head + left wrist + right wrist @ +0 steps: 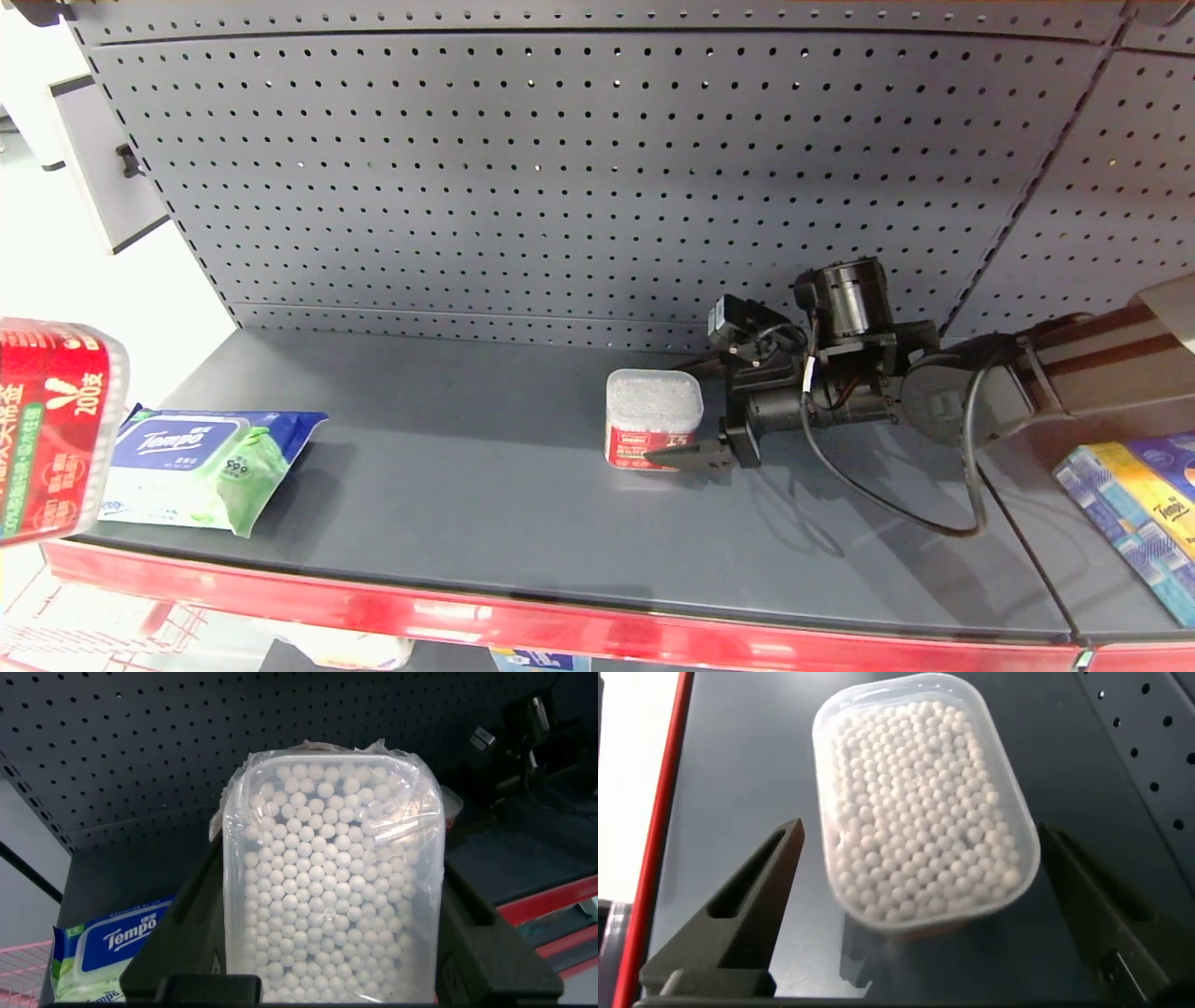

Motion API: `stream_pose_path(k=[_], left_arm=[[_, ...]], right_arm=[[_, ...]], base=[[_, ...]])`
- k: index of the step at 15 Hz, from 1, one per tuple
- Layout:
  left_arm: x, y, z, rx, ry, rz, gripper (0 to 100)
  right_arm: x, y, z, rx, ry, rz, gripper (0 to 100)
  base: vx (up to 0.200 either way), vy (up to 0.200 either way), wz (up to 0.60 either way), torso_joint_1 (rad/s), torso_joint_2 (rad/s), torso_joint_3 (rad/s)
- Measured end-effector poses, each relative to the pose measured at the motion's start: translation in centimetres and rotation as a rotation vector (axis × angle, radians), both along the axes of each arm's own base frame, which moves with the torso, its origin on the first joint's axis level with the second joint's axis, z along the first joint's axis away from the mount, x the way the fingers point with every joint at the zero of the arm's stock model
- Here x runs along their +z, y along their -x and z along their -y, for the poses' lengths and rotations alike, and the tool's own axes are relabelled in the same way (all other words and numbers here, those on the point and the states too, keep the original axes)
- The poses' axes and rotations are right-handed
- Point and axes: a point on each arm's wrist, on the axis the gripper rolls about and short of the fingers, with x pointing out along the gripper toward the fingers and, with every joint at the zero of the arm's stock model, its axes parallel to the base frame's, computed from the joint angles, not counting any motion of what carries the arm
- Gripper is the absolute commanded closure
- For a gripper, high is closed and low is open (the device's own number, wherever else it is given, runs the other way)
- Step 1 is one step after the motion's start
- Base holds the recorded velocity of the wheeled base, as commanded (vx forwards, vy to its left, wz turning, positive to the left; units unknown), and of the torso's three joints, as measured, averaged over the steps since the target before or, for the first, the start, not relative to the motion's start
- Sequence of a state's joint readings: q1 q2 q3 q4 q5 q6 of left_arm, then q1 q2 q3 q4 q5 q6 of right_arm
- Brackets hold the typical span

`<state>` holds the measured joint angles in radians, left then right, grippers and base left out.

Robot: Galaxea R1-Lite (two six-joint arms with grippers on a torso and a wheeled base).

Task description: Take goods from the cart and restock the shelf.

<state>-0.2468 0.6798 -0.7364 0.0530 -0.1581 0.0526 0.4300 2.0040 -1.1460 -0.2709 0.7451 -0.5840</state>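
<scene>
Grey steel forms the shelf (467,523), with a pegboard back and a red front lip. One cotton-swab box (653,418) stands upright near its middle, clear lid up. The right gripper (918,831) straddles this box with its jaws wide, a gap showing on each side, so it grips nothing. From the head view its far finger is partly hidden behind the box.

At the left, a second cotton-swab box (56,429) hangs in front of the shelf's left end, partly cut off by the frame. The left gripper (334,859) has its jaws closed against the two long sides of this box. Where its dark fingers end is hard to make out against the shelf behind.

A wet-wipes pack (210,462) lies flat at the shelf's left end, near the front lip. Blue-and-yellow packs (1134,513) lie on the next bay to the right, cut off at the edge.
</scene>
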Motion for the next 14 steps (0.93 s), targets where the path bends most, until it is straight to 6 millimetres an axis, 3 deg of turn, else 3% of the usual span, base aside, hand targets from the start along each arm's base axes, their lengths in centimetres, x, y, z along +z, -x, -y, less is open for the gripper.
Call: stream_pose_path(k=[14], left_arm=[[-0.10, -0.07, 0.02, 0.000, 0.001, -0.006, 100]], right_arm=[[-0.20, -0.31, -0.42, 0.005, 0.000, 0.000, 0]], base=[[0.000, 0.000, 0.00, 0.000, 0.00, 0.000]])
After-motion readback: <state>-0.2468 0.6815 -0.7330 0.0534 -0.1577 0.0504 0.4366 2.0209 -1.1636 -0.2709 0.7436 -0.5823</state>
